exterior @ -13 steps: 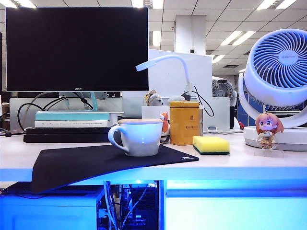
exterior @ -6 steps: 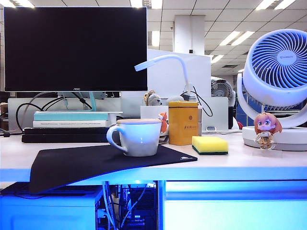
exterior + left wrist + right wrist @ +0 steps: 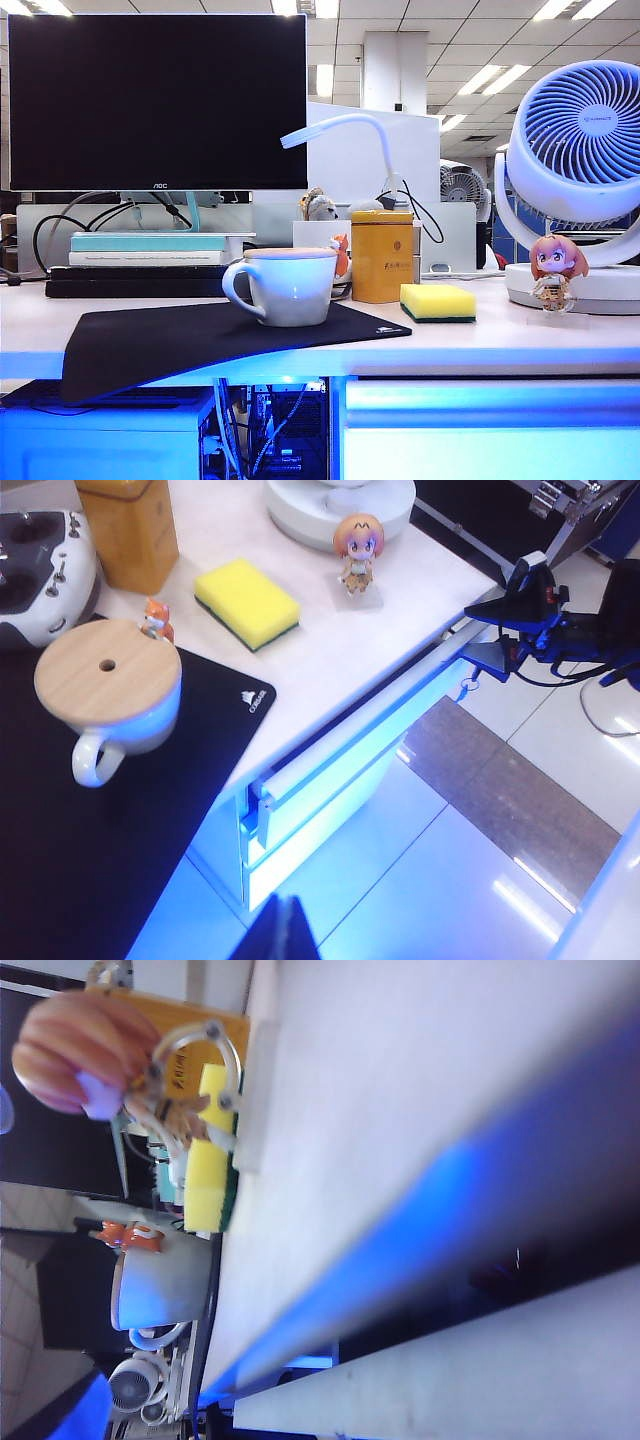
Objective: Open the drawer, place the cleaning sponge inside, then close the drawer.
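Sponge placement first: the cleaning sponge (image 3: 247,602) is seen lying flat on the desk top (image 3: 330,640), yellow face up, well apart from the right gripper (image 3: 490,635) and higher than it, back from the desk edge. The right gripper is held at the far end of the drawer (image 3: 330,780), close against the drawer's upper lip just under the desk edge, with its jaws spread wide; whether the lip is touched cannot be told. Of the left gripper (image 3: 278,935) only a dark tip is shown, low over the floor in front of the drawer, and the gripper is shut.

Between the right gripper and the sponge, a small figurine (image 3: 358,550) is stood on the desk, near the sponge but apart from it. On the sponge's other side a yellow tin canister (image 3: 130,525) is set near it, and a lidded cup (image 3: 108,685) is placed on a black mouse mat (image 3: 60,810).

A dark gap is seen between the desk edge and the drawer's top. In front of the drawer panel, glossy floor (image 3: 480,810) is left open.
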